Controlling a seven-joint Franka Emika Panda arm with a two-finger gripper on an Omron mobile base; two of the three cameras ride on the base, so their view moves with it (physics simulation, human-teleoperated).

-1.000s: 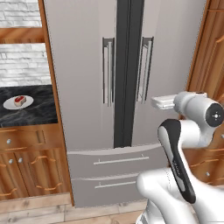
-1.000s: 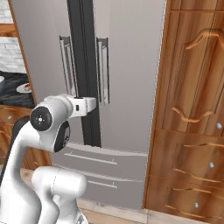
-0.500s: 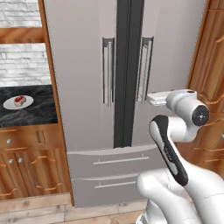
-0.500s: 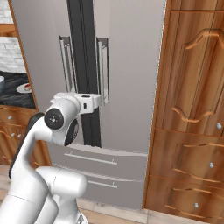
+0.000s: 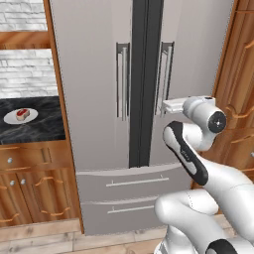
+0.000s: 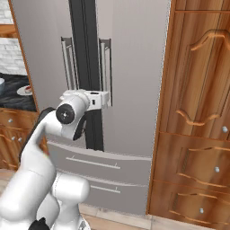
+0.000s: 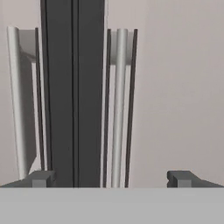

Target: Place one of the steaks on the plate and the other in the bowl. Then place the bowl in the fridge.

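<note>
The tall grey fridge (image 5: 94, 74) stands shut in front of me, with two vertical bar handles on either side of its dark middle seam. My gripper (image 5: 165, 105) is open and held level at the right door's handle (image 5: 166, 79), with nothing in it. In the hand view the fingertips (image 7: 41, 178) stand wide apart and the right handle (image 7: 119, 109) rises between them, a little ahead. One red steak (image 5: 21, 113) lies on the white plate (image 5: 20, 119) on the dark counter at the left. A pale blue-grey sliver (image 6: 1, 85) at the frame edge may be the bowl.
Tall wooden cabinets (image 6: 197, 103) flank the fridge on its right, close to my arm. Two fridge drawers (image 5: 134, 183) with bar handles lie below the doors. Wooden drawers (image 5: 25, 158) sit under the dark counter (image 5: 34, 131) at the left.
The hand has reached forward to the fridge, and its fingers are now level with the right door's handle. The elbow has swung up and in. The fridge stays shut.
</note>
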